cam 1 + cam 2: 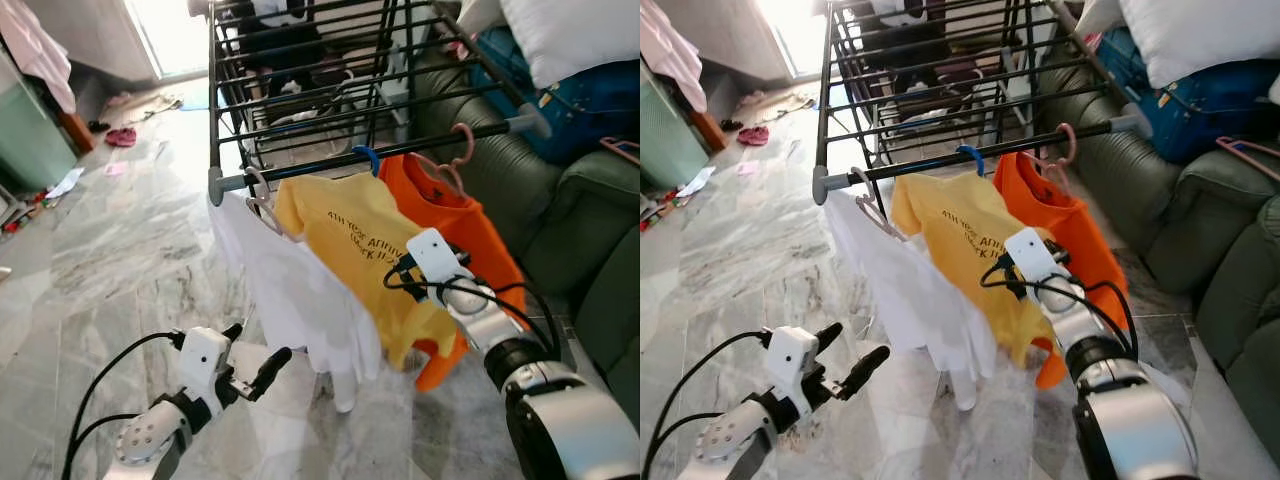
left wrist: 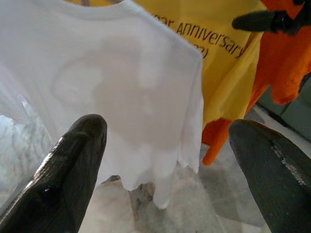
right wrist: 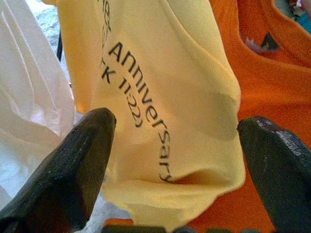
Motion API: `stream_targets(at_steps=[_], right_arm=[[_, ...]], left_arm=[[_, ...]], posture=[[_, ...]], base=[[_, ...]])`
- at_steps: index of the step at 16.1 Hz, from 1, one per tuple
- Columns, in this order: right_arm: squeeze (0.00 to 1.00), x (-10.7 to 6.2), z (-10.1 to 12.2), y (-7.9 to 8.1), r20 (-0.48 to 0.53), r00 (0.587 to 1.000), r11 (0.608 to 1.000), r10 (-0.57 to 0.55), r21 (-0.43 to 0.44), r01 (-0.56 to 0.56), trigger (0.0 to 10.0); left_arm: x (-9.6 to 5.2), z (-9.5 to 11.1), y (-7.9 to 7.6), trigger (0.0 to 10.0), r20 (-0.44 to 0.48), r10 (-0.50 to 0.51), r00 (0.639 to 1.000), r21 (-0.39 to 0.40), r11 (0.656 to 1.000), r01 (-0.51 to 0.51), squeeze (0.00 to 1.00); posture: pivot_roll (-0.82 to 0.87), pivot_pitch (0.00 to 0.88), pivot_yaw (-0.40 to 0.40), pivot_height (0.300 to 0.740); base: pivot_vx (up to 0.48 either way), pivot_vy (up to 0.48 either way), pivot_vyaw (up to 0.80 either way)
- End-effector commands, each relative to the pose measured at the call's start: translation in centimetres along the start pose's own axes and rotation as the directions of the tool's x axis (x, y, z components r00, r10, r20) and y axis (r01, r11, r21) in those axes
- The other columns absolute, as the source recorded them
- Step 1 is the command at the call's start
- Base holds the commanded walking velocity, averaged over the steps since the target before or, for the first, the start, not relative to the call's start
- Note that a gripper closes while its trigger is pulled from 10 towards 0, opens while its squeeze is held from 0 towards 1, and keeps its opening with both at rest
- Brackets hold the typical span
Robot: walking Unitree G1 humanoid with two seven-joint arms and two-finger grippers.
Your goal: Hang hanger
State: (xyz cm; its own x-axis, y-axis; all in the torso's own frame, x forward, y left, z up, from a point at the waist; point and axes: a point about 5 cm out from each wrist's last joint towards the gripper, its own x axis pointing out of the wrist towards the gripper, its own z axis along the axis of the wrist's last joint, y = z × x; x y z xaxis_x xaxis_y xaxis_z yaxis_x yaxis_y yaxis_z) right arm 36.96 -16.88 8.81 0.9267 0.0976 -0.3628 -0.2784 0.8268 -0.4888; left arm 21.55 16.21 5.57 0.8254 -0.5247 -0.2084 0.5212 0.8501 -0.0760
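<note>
Floor: grey marbled tiles run toward a bright doorway, with small bits of clutter lying along the far left edge.
Rack: a black metal drying rack stands ahead, its front rail running across the scene with grey end caps.
Sofa: a dark green sofa sits on the robot's right, with a white pillow and blue cloth piled on it.
Hangers: three hang side by side on the front rail. A pale hanger carries the white shirt, a blue hook rises above the yellow shirt, and a pink hanger holds the orange shirt.
White shirt: the white shirt is leftmost, draped long and loose, its hem well above the floor.
Yellow shirt: the yellow shirt hangs in the middle, printed in dark letters reading "Anniversary", partly overlapping the orange one.
Orange shirt: the orange shirt hangs rightmost, nearest the sofa.
Left gripper: the left gripper is low, in front of the white shirt, fingers spread apart and holding nothing.
Right gripper: the right gripper is raised close to the yellow shirt's front, its two black fingers wide apart with the cloth between them but not pinched.
</note>
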Motion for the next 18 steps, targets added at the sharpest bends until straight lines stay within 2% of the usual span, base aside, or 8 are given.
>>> stream_targets(at_steps=[1, 2, 3, 6, 10, 12, 14, 18], right_arm=[[0.00, 0.2, 0.6, 0.2, 0.012, 1.000, 1.000, 0.028, -0.003, -0.028, 10.0], [0.00, 0.3, 0.9, 0.4, 0.018, 0.998, 0.998, 0.064, 0.010, -0.064, 9.5], [0.00, 0.3, 1.1, 0.5, 0.025, 0.997, 0.998, 0.068, 0.010, -0.069, 10.0], [0.00, 0.3, 1.6, 0.8, 0.082, 0.996, 0.997, 0.040, 0.066, -0.045, 10.0], [0.00, -1.3, 1.3, 1.2, 0.260, 0.959, 0.983, -0.116, 0.172, 0.072, 10.0], [0.00, -3.6, 0.0, 1.7, 0.287, 0.937, 0.962, -0.200, 0.240, 0.132, 10.0], [0.00, -6.1, -1.3, 2.3, 0.260, 0.925, 0.928, -0.276, 0.323, 0.185, 10.0], [0.00, -8.8, -1.9, 2.8, 0.265, 0.932, 0.946, -0.249, 0.272, 0.176, 10.0]], left_arm=[[-0.6, 0.1, 0.5, 10.0, -0.013, 0.025, 1.000, 0.008, 1.000, -0.025, 0.00], [-0.9, 0.1, 0.6, 10.0, -0.020, 0.033, 0.999, 0.008, 0.999, -0.033, 0.00], [-1.0, 0.0, 0.6, 10.0, -0.022, 0.035, 0.999, 0.009, 0.999, -0.035, 0.00], [0.1, 0.8, 0.8, 10.0, -0.017, 0.101, 0.995, -0.018, 0.995, -0.101, 0.00], [2.2, 1.6, 1.9, 10.0, 0.030, 0.206, 0.978, -0.008, 0.978, -0.206, 0.00], [3.1, 1.9, 2.5, 10.0, 0.038, 0.249, 0.968, -0.016, 0.969, -0.248, 0.00], [3.9, 2.1, 2.7, 10.0, 0.063, 0.226, 0.972, -0.026, 0.974, -0.225, 0.00], [5.5, 2.4, 2.4, 10.0, 0.088, 0.166, 0.982, -0.065, 0.985, -0.161, 0.00]], posture=[[0.01, 0.099, 0.109, 0.740], [0.02, 0.099, 0.107, 0.740], [0.02, 0.098, 0.105, 0.740], [0.00, 0.075, 0.098, 0.740], [-0.09, 0.035, 0.119, 0.740], [-0.13, 0.025, 0.133, 0.740], [-0.18, 0.019, 0.150, 0.740], [-0.25, 0.005, 0.194, 0.740]], base=[[0.000, 0.000, 0.00], [0.000, 0.000, 0.00], [0.000, 0.000, 0.00], [0.000, 0.000, 0.00], [0.000, 0.000, 0.00], [0.000, 0.000, 0.00], [0.000, 0.000, 0.00], [0.000, 0.000, -0.36]])
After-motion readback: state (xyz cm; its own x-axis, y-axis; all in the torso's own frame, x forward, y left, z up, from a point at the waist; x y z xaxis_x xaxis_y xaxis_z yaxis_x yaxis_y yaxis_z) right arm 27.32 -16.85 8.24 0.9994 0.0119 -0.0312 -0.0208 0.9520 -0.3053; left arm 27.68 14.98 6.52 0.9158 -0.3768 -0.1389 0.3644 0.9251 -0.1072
